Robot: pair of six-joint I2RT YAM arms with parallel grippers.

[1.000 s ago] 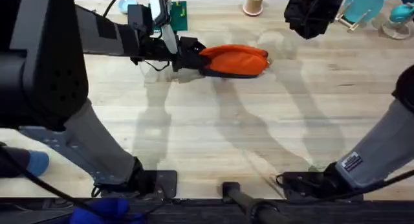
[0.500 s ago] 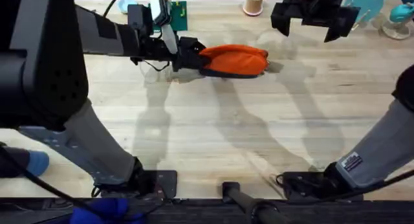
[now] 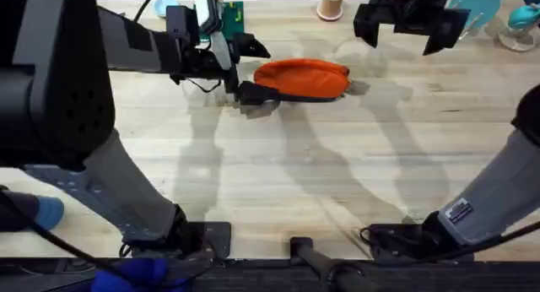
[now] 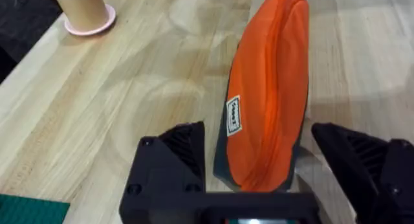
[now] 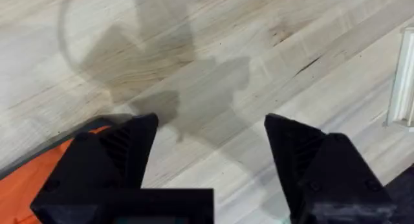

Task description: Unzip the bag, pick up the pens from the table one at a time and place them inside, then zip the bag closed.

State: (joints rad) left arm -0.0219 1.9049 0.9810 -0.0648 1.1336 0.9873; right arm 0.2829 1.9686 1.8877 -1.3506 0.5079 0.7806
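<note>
Orange fabric pencil pouch with navy bottom band (image 3: 302,78) lies zipped on light wood plank table (image 3: 278,170), far-middle. Left gripper (image 3: 251,70) at pouch's left end — black fingers spread wide, straddling end without gripping. Right gripper (image 3: 410,29) hovers beyond pouch's right end, jaws wide, empty. No pens visible; pouch looks closed, so task likely at its finish. Judgement: back left arm straight off, keep fingers clear of fabric — avoid dragging pouch or snagging zipper.
</note>
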